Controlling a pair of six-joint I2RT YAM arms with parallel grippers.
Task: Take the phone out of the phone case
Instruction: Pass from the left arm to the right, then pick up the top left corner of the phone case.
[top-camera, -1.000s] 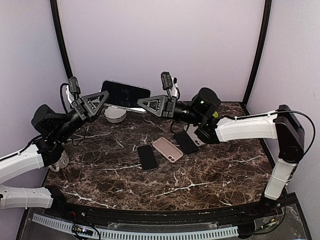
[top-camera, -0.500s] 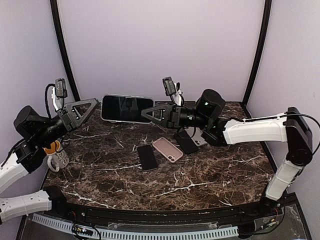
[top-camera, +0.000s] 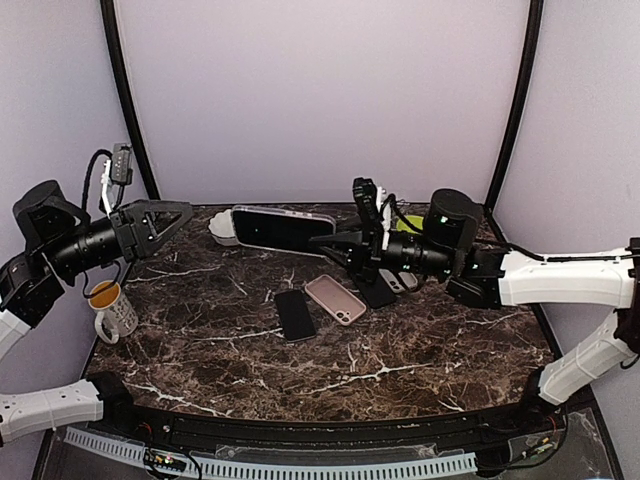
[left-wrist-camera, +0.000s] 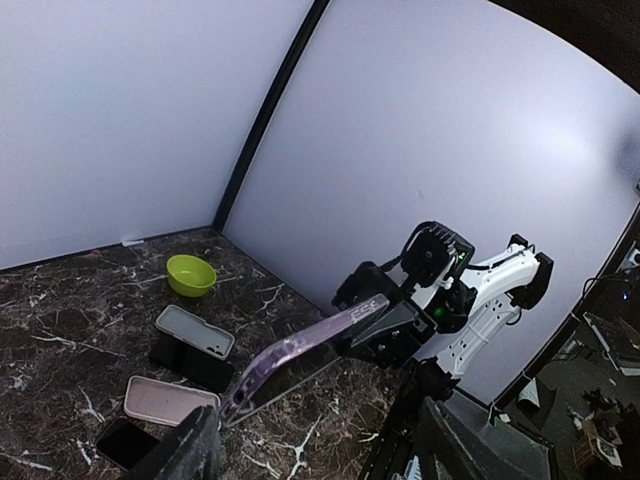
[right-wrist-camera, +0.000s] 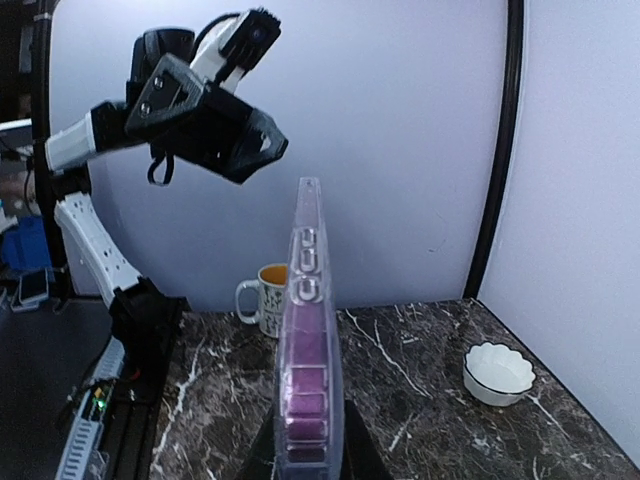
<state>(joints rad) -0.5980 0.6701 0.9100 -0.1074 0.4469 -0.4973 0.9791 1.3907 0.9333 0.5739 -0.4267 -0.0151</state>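
Note:
The phone (top-camera: 283, 231), dark-screened, sits in a clear, purple-tinted phone case (left-wrist-camera: 300, 352) held level in the air above the back of the table. My right gripper (top-camera: 335, 243) is shut on its right end; in the right wrist view the case edge (right-wrist-camera: 307, 340) rises straight up from between the jaws of that gripper (right-wrist-camera: 305, 462). My left gripper (top-camera: 175, 212) hangs open to the left, well apart from the phone's free end, with nothing in it. Its fingers (left-wrist-camera: 195, 450) frame the bottom of the left wrist view.
On the marble table lie a black phone (top-camera: 295, 314), a pink case (top-camera: 335, 299), another black phone (top-camera: 372, 285) and a grey case (left-wrist-camera: 194, 330). A mug (top-camera: 112, 310) stands at the left, a white bowl (top-camera: 222, 228) at the back, a green bowl (left-wrist-camera: 191, 274) at the back right.
My left gripper let go of the phone's left end, opened and drew back to the left. The right arm carried the cased phone to the right.

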